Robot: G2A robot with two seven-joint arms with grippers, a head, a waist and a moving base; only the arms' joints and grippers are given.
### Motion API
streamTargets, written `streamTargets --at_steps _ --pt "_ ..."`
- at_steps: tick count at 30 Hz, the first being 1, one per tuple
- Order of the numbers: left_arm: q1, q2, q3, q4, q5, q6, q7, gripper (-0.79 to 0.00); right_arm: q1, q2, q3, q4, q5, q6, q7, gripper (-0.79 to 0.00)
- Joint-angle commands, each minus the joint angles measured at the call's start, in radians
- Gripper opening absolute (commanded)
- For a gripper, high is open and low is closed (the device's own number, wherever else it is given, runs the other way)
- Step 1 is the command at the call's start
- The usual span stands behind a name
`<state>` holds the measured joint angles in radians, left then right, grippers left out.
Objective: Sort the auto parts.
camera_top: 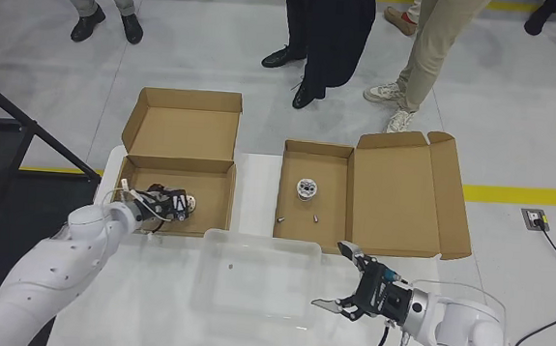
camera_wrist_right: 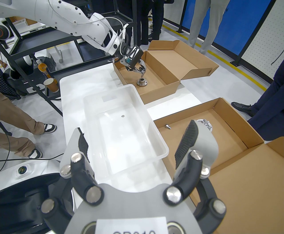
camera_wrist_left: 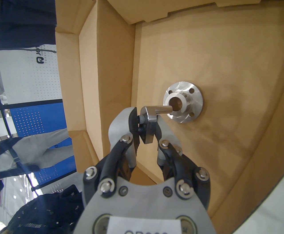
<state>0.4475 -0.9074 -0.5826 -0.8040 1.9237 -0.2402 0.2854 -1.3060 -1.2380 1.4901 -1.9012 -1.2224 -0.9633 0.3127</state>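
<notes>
A workshop-like hall, shown by grey floor (camera_top: 218, 62) with yellow line (camera_top: 524, 195), blue pegboard panels (camera_wrist_left: 33, 119), black metal rack (camera_wrist_right: 40, 39).

The tabletop (camera_top: 256, 189), the left box (camera_top: 180, 126) and the right box (camera_top: 313, 200) are seen from overhead in the top view, looking down; the left box is viewed at close range from the left wrist, and is shared, farther off across the clear bin (camera_wrist_right: 119, 137), with the right wrist view.

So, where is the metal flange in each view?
Top view: flange inside the left cardboard box, beside the left gripper.
Left wrist view: flange on the box floor, just past the held metal part.
Right wrist view: flange far off, below that gripper.
Shared landmark: the left cardboard box.
</notes>
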Motion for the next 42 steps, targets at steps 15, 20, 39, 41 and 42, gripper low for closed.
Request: streamTargets --at_steps 15,20,39,41,42 --pt "-0.016 -0.06 -0.012 0.099 0.04 -0.009 0.052 -0.785 0.0 0.0 0.0 0.0 0.0 0.0 0.0 0.0" --pt "-0.019 -0.076 -0.017 0.125 0.053 -0.013 0.055 -0.785 0.0 0.0 0.0 0.0 0.0 0.0 0.0 0.0" --pt "-0.022 -0.108 -0.055 0.192 0.106 -0.013 0.099 -0.477 0.0 0.0 0.0 0.0 0.0 0.0 0.0 0.0" --pt "-0.021 -0.109 -0.06 0.195 0.111 -0.013 0.103 -0.477 0.0 0.0 0.0 0.0 0.0 0.0 0.0 0.0" --pt "-0.02 -0.11 -0.062 0.196 0.114 -0.013 0.104 -0.477 0.0 0.0 0.0 0.0 0.0 0.0 0.0 0.0"
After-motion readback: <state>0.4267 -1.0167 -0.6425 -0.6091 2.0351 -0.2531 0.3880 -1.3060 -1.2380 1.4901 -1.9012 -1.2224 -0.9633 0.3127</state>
